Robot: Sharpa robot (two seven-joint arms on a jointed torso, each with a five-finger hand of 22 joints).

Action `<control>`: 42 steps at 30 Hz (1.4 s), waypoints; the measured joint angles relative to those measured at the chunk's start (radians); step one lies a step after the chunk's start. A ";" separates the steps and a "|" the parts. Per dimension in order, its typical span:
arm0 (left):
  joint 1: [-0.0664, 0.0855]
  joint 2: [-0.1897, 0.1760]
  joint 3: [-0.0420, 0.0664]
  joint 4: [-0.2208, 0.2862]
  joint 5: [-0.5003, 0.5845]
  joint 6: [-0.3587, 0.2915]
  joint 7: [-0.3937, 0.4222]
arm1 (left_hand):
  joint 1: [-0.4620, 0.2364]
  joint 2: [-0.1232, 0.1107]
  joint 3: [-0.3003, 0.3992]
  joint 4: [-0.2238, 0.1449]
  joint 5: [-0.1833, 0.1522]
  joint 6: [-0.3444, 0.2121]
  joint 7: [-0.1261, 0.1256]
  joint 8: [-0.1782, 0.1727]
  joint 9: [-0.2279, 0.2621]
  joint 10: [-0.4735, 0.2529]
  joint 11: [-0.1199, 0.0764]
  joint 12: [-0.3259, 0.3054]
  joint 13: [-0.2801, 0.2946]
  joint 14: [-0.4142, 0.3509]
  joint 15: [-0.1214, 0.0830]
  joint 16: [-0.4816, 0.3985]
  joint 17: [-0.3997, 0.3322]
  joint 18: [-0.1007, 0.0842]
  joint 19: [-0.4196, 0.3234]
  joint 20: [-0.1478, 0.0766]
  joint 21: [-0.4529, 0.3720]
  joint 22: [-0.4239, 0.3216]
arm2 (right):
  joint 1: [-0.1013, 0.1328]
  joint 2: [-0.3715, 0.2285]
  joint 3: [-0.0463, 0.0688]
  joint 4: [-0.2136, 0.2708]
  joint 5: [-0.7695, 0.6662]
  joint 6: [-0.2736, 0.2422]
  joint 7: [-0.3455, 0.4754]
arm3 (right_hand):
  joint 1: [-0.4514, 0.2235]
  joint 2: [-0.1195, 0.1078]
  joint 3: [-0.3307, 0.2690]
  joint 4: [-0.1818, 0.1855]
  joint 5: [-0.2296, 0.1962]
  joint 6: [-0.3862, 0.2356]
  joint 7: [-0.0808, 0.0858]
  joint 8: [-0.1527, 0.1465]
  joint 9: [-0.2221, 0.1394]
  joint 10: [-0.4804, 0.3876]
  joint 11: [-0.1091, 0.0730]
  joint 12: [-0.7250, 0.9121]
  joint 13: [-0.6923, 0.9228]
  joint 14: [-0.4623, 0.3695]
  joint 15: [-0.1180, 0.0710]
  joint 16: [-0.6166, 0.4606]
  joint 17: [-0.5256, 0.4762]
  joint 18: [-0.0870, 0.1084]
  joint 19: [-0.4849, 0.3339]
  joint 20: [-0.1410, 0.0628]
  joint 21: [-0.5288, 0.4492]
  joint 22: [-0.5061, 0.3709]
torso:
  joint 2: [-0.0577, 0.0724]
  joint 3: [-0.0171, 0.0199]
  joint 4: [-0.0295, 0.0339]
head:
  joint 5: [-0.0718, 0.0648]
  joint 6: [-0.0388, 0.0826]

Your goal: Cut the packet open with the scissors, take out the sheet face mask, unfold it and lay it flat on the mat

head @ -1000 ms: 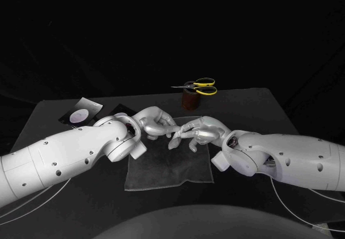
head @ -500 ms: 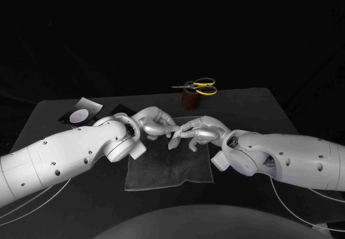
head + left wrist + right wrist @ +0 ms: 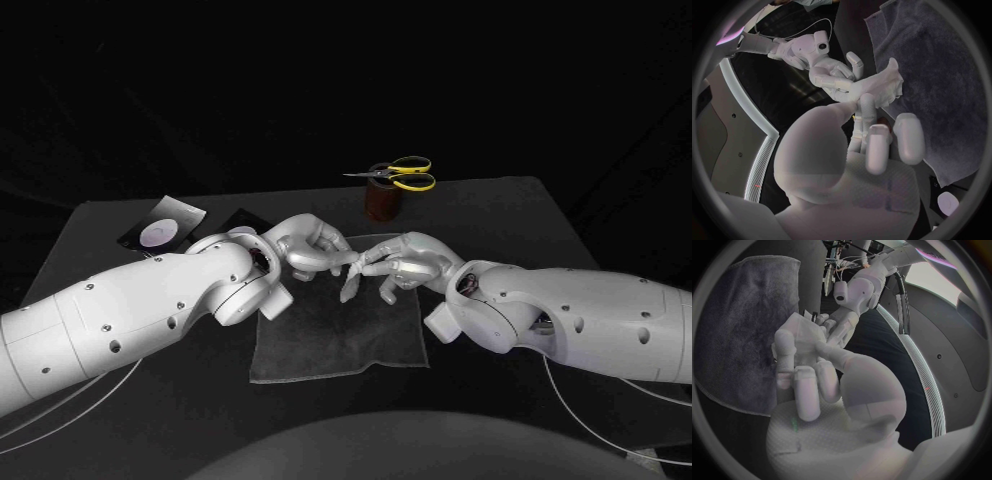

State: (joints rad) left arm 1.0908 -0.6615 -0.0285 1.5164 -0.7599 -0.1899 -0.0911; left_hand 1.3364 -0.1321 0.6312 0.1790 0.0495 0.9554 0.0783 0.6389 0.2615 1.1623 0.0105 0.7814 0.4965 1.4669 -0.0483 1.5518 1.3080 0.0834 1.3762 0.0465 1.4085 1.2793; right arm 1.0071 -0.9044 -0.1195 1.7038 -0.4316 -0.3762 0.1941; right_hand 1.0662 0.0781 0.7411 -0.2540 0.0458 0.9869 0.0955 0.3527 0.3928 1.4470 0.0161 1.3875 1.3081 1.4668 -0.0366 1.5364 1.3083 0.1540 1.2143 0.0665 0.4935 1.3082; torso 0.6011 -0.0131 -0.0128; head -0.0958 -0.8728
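Overhead, left hand (image 3: 309, 250) and right hand (image 3: 410, 264) pinching sheet face mask (image 3: 351, 287) over mat (image 3: 340, 345), scissors (image 3: 401, 173) behind, wrist views showing folds

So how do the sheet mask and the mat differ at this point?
Colour: the sheet mask is pale, the mat dark grey.
Size: the sheet mask, folded, is much smaller than the mat.
Pose: the sheet mask hangs pinched between the left hand and the right hand, while the mat lies flat on the table.
Both are thin, soft sheets.
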 measured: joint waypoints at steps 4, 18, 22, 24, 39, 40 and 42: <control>0.000 -0.006 0.000 -0.006 0.002 -0.010 0.000 | -0.008 -0.008 0.014 -0.010 -0.001 -0.001 0.001 0.008 0.000 0.000 0.000 0.000 0.003 0.000 0.000 0.000 0.000 0.000 0.002 -0.002 0.001 0.003 | 0.000 -0.003 0.000 -0.001 0.000 0.000 0.000 | 0.000 0.000 0.000 0.000 0.000 0.000 0.000 0.000 0.000 0.000 0.000 0.000 0.000 0.000 0.000 0.000 0.000 0.000 0.000 0.000 0.000 0.000 | 0.000 0.0000 -0.0001 | -0.001 0.000; 0.000 -0.023 0.000 -0.017 0.022 -0.041 0.005 | -0.011 -0.011 0.018 -0.007 -0.003 -0.005 -0.002 0.009 0.000 0.000 0.000 0.004 0.007 0.000 0.000 0.000 0.000 0.000 0.007 0.000 0.004 0.008 | 0.000 -0.010 0.000 -0.006 0.001 -0.001 0.000 | 0.000 0.000 0.003 -0.003 0.000 0.000 -0.004 0.000 0.000 0.000 0.000 0.004 0.000 0.000 0.000 0.000 -0.001 -0.001 0.004 -0.004 0.004 -0.001 | 0.000 -0.0011 0.0005 | -0.001 0.000; 0.000 -0.026 0.000 -0.019 0.027 -0.044 0.005 | -0.011 -0.011 0.018 -0.007 -0.003 -0.005 -0.002 0.009 0.000 0.000 0.000 0.004 0.007 0.000 0.000 0.000 0.000 0.000 0.007 0.000 0.004 0.008 | 0.000 -0.013 0.000 -0.009 0.001 -0.001 -0.001 | 0.000 0.000 0.003 -0.003 0.000 0.000 -0.004 0.000 0.000 0.000 0.000 0.004 0.000 0.000 0.001 0.000 -0.001 -0.001 0.004 -0.004 0.004 -0.001 | 0.000 -0.0010 0.0005 | 0.001 0.000; 0.000 -0.028 0.000 -0.020 0.030 -0.044 0.005 | -0.011 -0.011 0.018 -0.007 -0.003 -0.005 -0.002 0.009 0.000 0.000 0.000 0.004 0.007 0.000 0.000 0.000 0.000 0.000 0.007 0.000 0.004 0.008 | 0.000 -0.014 0.000 -0.011 0.001 -0.001 -0.001 | 0.000 0.000 0.003 -0.003 0.000 -0.001 -0.004 0.000 0.000 0.000 0.000 0.004 0.000 -0.001 0.001 -0.001 -0.001 -0.001 0.004 -0.004 0.004 -0.001 | 0.000 -0.0008 0.0005 | 0.001 0.000; 0.000 -0.052 0.000 -0.049 0.049 -0.054 0.006 | -0.017 -0.017 0.055 -0.038 -0.004 -0.007 0.000 0.014 0.002 0.000 0.000 0.008 0.011 -0.004 -0.003 0.000 0.000 0.000 0.010 -0.004 0.008 0.012 | 0.000 -0.037 0.000 -0.018 0.001 0.004 -0.007 | 0.000 0.000 0.003 -0.003 -0.002 0.001 -0.002 0.006 0.000 0.000 0.000 0.004 -0.001 -0.001 0.001 0.001 0.000 0.009 0.004 -0.004 0.004 0.000 | 0.000 0.0001 0.0000 | 0.004 0.000; 0.000 -0.054 0.000 -0.051 0.050 -0.055 0.006 | -0.017 -0.017 0.055 -0.038 -0.004 -0.007 0.000 0.014 0.002 0.000 0.000 0.008 0.011 -0.004 -0.003 0.000 0.000 0.000 0.010 -0.004 0.008 0.012 | 0.001 -0.038 0.000 -0.018 0.001 0.005 -0.007 | 0.000 0.000 0.003 -0.003 -0.002 0.001 -0.002 0.006 0.000 0.000 0.000 0.004 -0.001 -0.001 0.001 0.001 0.000 0.009 0.004 -0.004 0.004 0.000 | 0.000 0.0001 0.0000 | 0.004 0.000; 0.000 -0.057 0.000 -0.056 0.054 -0.057 0.006 | -0.017 -0.017 0.055 -0.038 -0.004 -0.008 0.002 0.014 0.002 0.000 0.000 0.008 0.011 -0.004 -0.003 -0.001 0.000 0.000 0.010 -0.004 0.008 0.012 | 0.001 -0.042 0.000 -0.019 0.001 0.006 -0.009 | 0.000 0.000 0.003 -0.003 -0.002 0.001 -0.002 0.006 0.000 0.000 0.000 0.004 -0.001 -0.001 0.001 0.001 0.000 0.009 0.004 -0.004 0.008 0.000 | -0.001 0.0001 0.0000 | 0.004 0.000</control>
State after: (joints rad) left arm 1.0904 -0.7189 -0.0286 1.4602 -0.7060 -0.2469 -0.0850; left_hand 1.3193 -0.1492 0.6862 0.1408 0.0458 0.9470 0.0800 0.6525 0.2631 1.1624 0.0105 0.7893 0.5070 1.4632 -0.0516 1.5513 1.3080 0.0833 1.3866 0.0428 1.4165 1.2912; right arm 1.0077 -0.9466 -0.1196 1.6852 -0.4311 -0.3700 0.1852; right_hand 1.0662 0.0781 0.7437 -0.2568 0.0440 0.9878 0.0940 0.3584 0.3928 1.4468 0.0162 1.3917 1.3073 1.4661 -0.0358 1.5373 1.3082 0.1628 1.2179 0.0629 0.5016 1.3081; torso 0.6006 -0.0130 -0.0128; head -0.0918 -0.8727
